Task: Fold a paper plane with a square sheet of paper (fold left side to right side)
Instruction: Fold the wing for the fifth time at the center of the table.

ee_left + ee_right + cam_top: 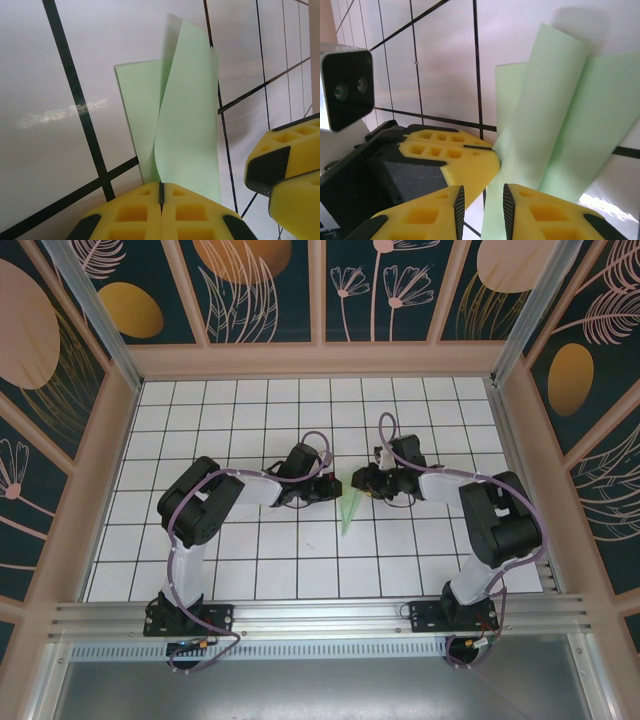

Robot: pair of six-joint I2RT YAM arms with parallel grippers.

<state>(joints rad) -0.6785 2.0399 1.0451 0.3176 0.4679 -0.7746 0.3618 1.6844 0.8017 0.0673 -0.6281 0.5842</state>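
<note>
Paper plane [347,510]: located at frame centre in the top view, on the gridded desk [300,565]. Left gripper [161,192]: jaws fully closed, clamping its left edge. Right gripper [483,200]: jaws narrow but parted, with the paper edge inside the gap.

Right gripper [483,200] sits at the bottom edge, its yellow jaws apart with a clear gap, dark pads facing each other. The lower strip of the pale green paper plane [555,115] runs down into that gap. The paper stands up off the white grid tiles [445,65], two long flaps leaning right, one curled over. Left gripper [487,148] comes in from the left, yellow fingers pressed together, its tip touching the paper's edge. Camera box [347,87] with two lenses at upper left.
</note>
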